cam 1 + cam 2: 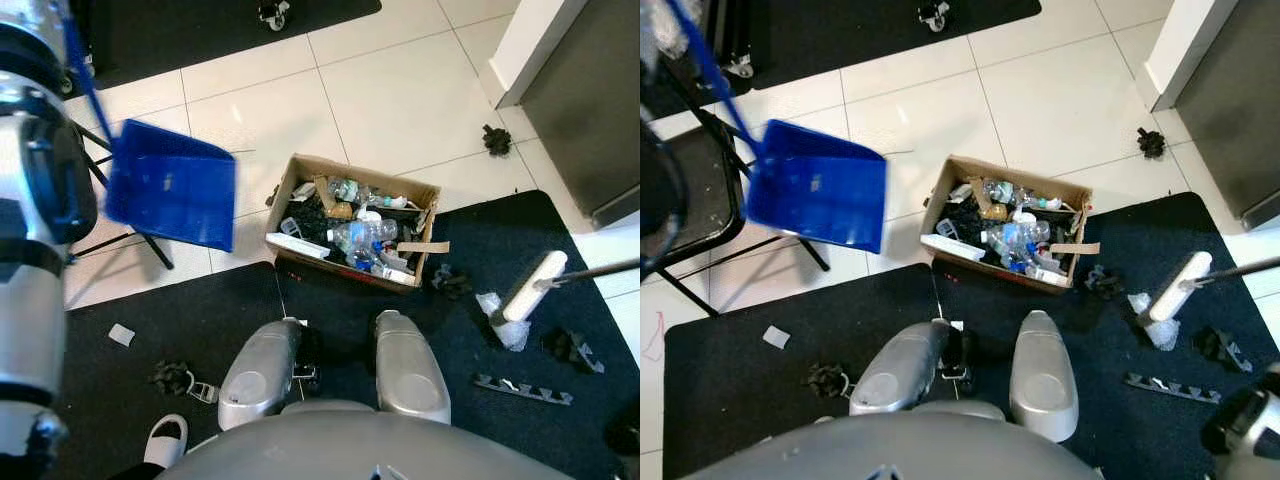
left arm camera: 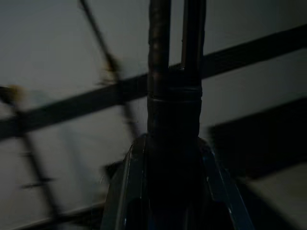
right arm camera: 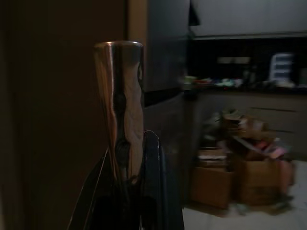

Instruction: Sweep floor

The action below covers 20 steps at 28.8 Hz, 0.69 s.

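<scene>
A blue dustpan (image 1: 172,195) hangs tilted above the white tiles, left of a cardboard box (image 1: 345,268) full of bottles and scraps. Its blue handle (image 1: 88,78) runs up to my left arm (image 1: 30,210). In the dark left wrist view my left gripper (image 2: 175,96) is shut on that handle. The broom's white head (image 1: 533,286) hangs above the black mat at the right, and its pole (image 1: 605,268) leads off to the right. My right gripper (image 3: 132,158) is shut on the shiny metal pole (image 3: 120,96).
Litter lies around: a black clump (image 1: 497,139) on the tiles, another (image 1: 172,377) and a white scrap (image 1: 121,335) on the mat, a toothed black strip (image 1: 523,389), clear plastic (image 1: 510,328). A folding chair (image 1: 690,190) stands left, a grey cabinet (image 1: 590,90) right. My legs (image 1: 262,372) are below.
</scene>
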### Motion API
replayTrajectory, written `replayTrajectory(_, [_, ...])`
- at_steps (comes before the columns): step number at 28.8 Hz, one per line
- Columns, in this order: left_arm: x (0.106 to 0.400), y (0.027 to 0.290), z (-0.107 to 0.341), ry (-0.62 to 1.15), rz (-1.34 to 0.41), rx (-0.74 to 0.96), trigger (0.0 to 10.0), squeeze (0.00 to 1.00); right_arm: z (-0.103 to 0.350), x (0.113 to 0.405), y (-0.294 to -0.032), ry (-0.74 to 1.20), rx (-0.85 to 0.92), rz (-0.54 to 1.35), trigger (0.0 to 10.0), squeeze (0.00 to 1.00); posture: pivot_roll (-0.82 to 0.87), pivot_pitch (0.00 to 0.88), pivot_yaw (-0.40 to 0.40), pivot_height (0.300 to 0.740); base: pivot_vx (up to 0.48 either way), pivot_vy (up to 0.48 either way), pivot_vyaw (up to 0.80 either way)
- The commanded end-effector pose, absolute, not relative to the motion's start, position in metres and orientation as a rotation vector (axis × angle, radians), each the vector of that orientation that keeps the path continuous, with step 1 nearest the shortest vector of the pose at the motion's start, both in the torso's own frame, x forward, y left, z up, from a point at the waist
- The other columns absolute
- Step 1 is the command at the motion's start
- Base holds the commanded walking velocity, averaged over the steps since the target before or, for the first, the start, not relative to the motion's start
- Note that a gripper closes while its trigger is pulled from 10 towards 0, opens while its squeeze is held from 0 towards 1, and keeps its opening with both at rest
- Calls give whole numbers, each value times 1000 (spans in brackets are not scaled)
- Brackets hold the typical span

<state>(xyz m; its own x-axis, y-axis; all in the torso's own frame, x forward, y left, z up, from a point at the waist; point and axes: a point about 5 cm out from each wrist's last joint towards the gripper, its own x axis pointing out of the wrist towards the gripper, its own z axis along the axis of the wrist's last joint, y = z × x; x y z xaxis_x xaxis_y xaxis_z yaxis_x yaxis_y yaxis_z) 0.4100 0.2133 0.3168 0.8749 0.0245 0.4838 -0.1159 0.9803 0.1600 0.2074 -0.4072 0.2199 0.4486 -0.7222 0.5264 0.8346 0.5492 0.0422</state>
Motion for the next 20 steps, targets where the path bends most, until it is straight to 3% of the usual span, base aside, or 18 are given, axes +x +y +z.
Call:
replayTrajectory(1, [408, 203, 315, -546, 1, 110, 10000, 0, 240, 218, -394, -637, -151, -917, 10000, 0, -75, 33, 128, 740, 0, 0, 0])
replayTrajectory(14, [398, 161, 265, -516, -222, -29, 10000, 0, 259, 255, -363, -672, -17, -626, 10000, 0, -51, 7, 110, 740, 0, 0, 0])
replayTrajectory(18, [375, 127, 242, -512, -380, -34, 10000, 0, 258, 267, -346, -636, -38, -503, 10000, 0, -37, 0, 91, 740, 0, 0, 0])
replayTrajectory(20, [372, 122, 240, -512, -394, -38, 10000, 0, 258, 268, -343, -631, -41, -486, 10000, 0, -37, 0, 91, 740, 0, 0, 0])
